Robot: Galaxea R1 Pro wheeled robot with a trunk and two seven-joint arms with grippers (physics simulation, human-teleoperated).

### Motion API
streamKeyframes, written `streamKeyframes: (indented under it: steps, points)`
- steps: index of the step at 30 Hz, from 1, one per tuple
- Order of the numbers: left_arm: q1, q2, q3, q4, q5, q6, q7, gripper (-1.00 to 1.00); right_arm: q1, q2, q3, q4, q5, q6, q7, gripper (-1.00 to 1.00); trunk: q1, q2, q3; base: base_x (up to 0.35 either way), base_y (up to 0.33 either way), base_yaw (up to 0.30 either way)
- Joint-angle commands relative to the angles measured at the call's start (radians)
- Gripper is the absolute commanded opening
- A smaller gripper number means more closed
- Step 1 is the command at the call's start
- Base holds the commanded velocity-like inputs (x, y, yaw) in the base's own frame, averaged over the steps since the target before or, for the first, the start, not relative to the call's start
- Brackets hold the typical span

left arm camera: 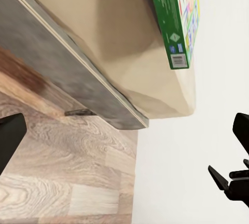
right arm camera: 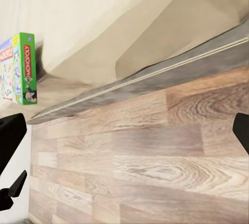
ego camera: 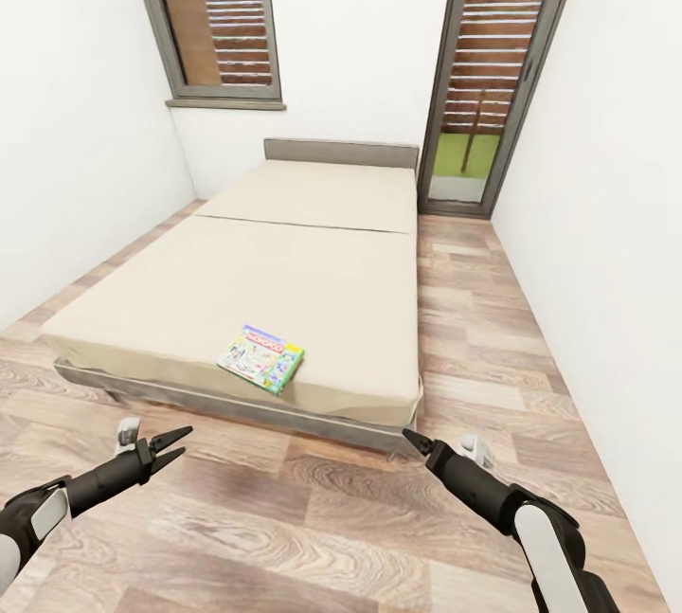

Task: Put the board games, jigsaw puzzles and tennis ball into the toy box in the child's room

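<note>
Green-edged board game (ego camera: 261, 358) lies flat on bed (ego camera: 284, 262) near its foot edge, at 12 o'clock from robot. Left end effector (ego camera: 173, 443) at 10, right end effector (ego camera: 413, 440) at 2, both released, over wood floor (ego camera: 313, 518).

Both arms are black tubes with glossy white shell panels further back. Each ends in a slim black gripper, the left gripper (ego camera: 173, 447) and the right gripper (ego camera: 413, 442), with pointed tapering fingers.

Board game (ego camera: 261, 358) on bed (ego camera: 313, 272) near front edge, windows (ego camera: 213, 16) behind
</note>
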Motion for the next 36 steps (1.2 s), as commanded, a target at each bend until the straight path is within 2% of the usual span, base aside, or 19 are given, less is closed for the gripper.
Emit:
streamKeyframes:
  steps: [1, 8, 13, 21, 24, 27, 28, 33, 36]
  points:
    - [-0.001, 0.000, -0.004, 0.000, 0.007, 0.011, -0.002, 1.00, 0.000, 0.001, -0.003, 0.000, 0.003, 0.007, 0.006, 1.00, 0.000, 0.000, -0.001, 0.023, 0.000, -0.008]
    - [0.000, 0.000, -0.004, 0.000, 0.007, 0.012, -0.003, 1.00, 0.000, 0.001, -0.003, 0.000, 0.005, 0.007, 0.006, 1.00, 0.000, 0.000, -0.001, 0.040, -0.022, -0.002]
    - [-0.001, 0.000, -0.004, 0.000, 0.007, 0.012, -0.003, 1.00, 0.000, 0.000, -0.004, 0.000, 0.005, 0.008, 0.006, 1.00, 0.000, 0.000, -0.001, 0.213, -0.075, -0.013]
    - [0.000, 0.002, -0.004, 0.000, 0.007, 0.012, -0.004, 1.00, 0.001, 0.000, -0.014, 0.000, 0.006, 0.011, 0.007, 1.00, 0.000, 0.000, 0.002, 0.116, -0.012, -0.190]
    - [0.000, 0.004, -0.004, 0.000, 0.007, 0.012, -0.005, 1.00, 0.001, -0.001, -0.037, 0.000, 0.006, 0.012, 0.018, 1.00, 0.000, 0.000, 0.003, 0.017, -0.002, -0.188]
    - [0.000, 0.005, -0.004, 0.000, 0.007, 0.012, -0.012, 1.00, 0.000, -0.002, -0.081, 0.000, 0.001, 0.013, 0.051, 1.00, 0.000, 0.000, 0.003, 0.007, -0.001, -0.079]
    - [0.000, 0.005, -0.004, 0.000, 0.007, 0.012, -0.020, 1.00, 0.000, -0.002, -0.114, 0.000, -0.004, 0.013, 0.082, 1.00, 0.000, 0.000, 0.004, 0.004, 0.000, -0.040]
    - [0.000, 0.005, -0.004, 0.000, 0.007, 0.012, -0.043, 1.00, 0.006, -0.002, -0.227, 0.000, -0.011, 0.015, 0.198, 1.00, 0.000, 0.000, 0.004, 0.002, 0.000, -0.017]
    - [0.000, 0.005, -0.004, 0.000, 0.007, 0.012, -0.046, 1.00, 0.010, -0.002, -0.260, 0.001, -0.013, 0.016, 0.226, 1.00, 0.000, 0.000, 0.004, 0.000, 0.000, -0.004]
